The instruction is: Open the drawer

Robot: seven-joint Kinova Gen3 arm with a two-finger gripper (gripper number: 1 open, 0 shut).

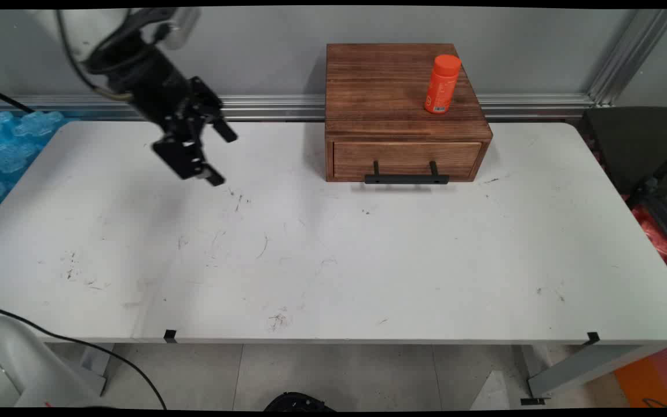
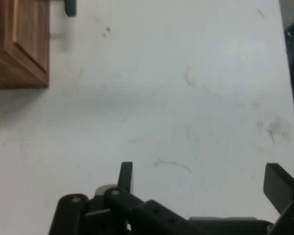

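Main view | scuffed white table (image 1: 333, 260) | grey wall (image 1: 264, 52) behind

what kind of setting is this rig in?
Likely a robotics lab test bench. A scuffed white table stands against a plain grey wall with aluminium framing. On it sit only a wooden drawer box and an orange bottle, while the gripper, fingers open, hangs over bare tabletop.
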